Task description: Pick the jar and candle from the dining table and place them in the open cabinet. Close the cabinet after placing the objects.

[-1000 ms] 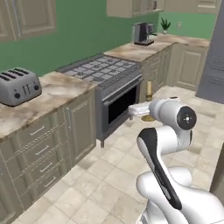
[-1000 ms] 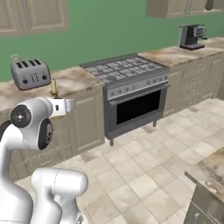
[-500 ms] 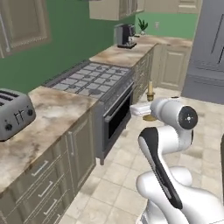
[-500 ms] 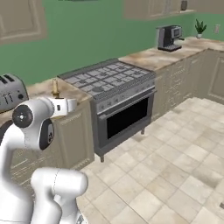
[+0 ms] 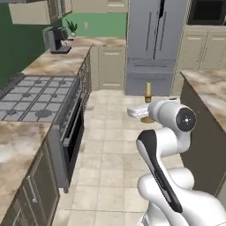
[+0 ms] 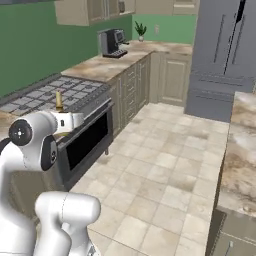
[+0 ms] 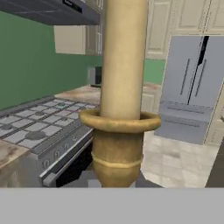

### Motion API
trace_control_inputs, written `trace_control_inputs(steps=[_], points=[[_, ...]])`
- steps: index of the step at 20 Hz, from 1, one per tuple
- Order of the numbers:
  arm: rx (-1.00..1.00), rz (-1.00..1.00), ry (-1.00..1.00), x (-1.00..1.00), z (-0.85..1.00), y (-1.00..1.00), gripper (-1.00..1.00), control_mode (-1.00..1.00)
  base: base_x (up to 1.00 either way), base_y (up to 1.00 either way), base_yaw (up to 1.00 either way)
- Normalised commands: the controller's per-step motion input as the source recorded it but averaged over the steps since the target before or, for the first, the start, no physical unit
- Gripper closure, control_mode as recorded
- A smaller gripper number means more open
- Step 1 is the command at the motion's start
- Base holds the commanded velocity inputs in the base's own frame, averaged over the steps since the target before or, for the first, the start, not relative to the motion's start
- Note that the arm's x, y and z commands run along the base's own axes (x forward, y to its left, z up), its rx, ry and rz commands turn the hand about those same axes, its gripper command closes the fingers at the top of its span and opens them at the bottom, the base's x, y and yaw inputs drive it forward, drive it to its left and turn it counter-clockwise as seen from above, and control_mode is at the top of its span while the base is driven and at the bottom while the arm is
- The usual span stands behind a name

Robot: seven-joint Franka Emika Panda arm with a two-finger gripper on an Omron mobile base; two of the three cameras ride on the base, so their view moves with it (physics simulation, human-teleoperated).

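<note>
My gripper point(image 5: 147, 114) is shut on the candle point(image 5: 148, 90), a slim cream stick on a brass-gold holder, held upright in front of the arm's white head. From the right base view the candle point(image 6: 59, 99) rises above the white hand over the stove's edge. The hand view shows the candle point(image 7: 124, 57) very close, with its gold holder point(image 7: 117, 148) between the jaws. The dining table point(image 5: 208, 86) with its marbled top runs along the right; it also shows in the right base view point(image 6: 241, 145). The jar shows small in the open wall cabinet at the top of the right base view. Beige wall cabinets point(image 6: 85, 11) hang at upper left.
A stove point(image 5: 35, 95) with an oven door point(image 6: 87, 137) sits in the left counter run. A coffee machine point(image 5: 55, 39) and a potted plant point(image 6: 140, 30) stand on the far counter. A grey fridge point(image 5: 154, 44) stands ahead. Tiled floor point(image 6: 165, 170) lies between stove and table.
The base has turned, so the whole scene has slid: the toaster left the picture and the fridge and table came in. The candle stays in the shut gripper.
</note>
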Motion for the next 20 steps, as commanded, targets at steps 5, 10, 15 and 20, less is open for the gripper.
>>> trace_control_inputs(steps=[5,10,15,20], points=[[0.0,0.0,0.0,0.0,0.0,0.0,1.0,1.0,0.61,0.15,-0.57],[0.0,0.0,0.0,0.0,0.0,0.0,1.0,1.0,0.62,0.37,-0.38],[0.0,0.0,0.0,0.0,0.0,0.0,1.0,1.0,0.57,0.28,-0.24],[0.0,0.0,0.0,0.0,0.0,0.0,1.0,1.0,0.65,0.22,-0.19]])
